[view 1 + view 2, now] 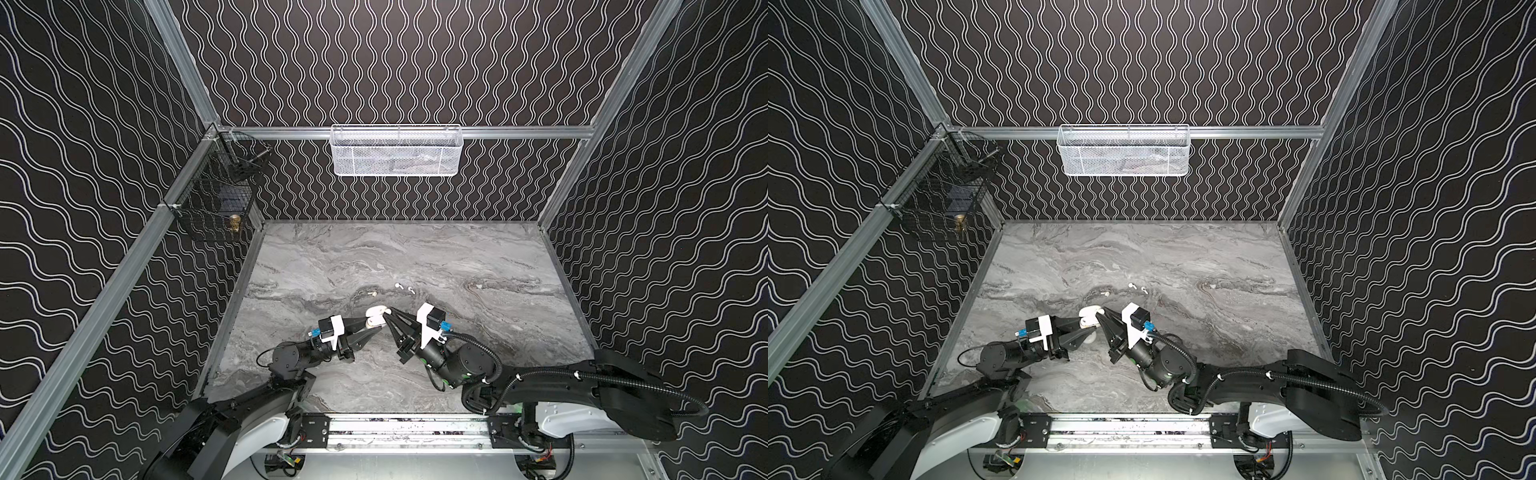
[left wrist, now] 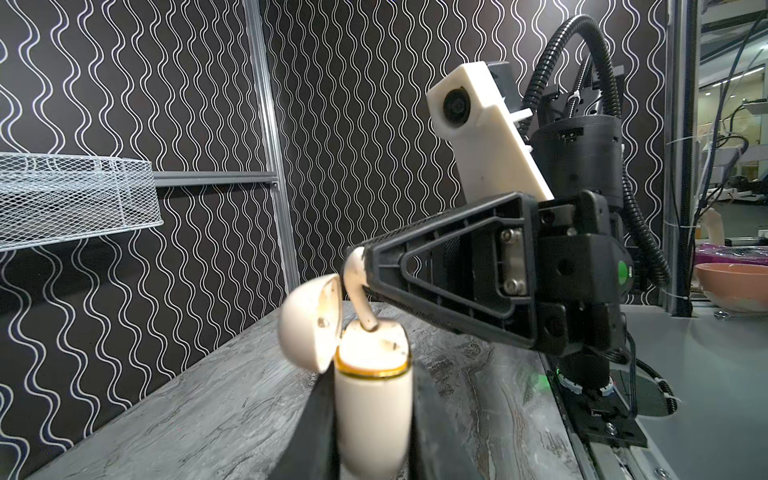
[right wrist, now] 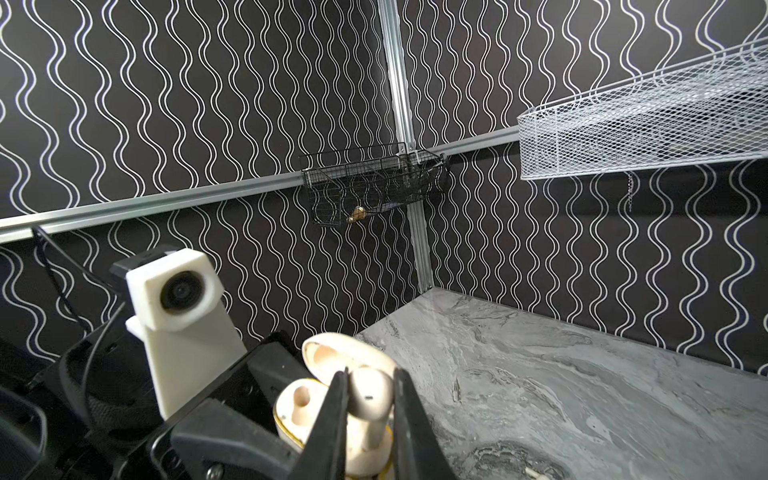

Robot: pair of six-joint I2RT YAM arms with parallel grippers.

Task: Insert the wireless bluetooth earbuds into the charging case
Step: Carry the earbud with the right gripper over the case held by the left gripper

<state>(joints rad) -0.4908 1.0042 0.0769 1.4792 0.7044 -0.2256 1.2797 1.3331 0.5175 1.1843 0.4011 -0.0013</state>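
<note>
Now your left fingers [image 2: 320, 436] pinch the open charging case [image 2: 374, 415] (lid tipped back); your right fingers [image 3: 409, 424] pinch an earbud [image 3: 370, 397], stem touching the case's top.

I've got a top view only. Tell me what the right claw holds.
Observer: The right wrist view shows the right claw pinching a cream earbud.
Operator: Report where its stem is.
Observer: In the left wrist view, the stem's tip is at the mouth of the case.
Operator: Check the other slot.
Observer: The right wrist view shows that slot empty.
</note>
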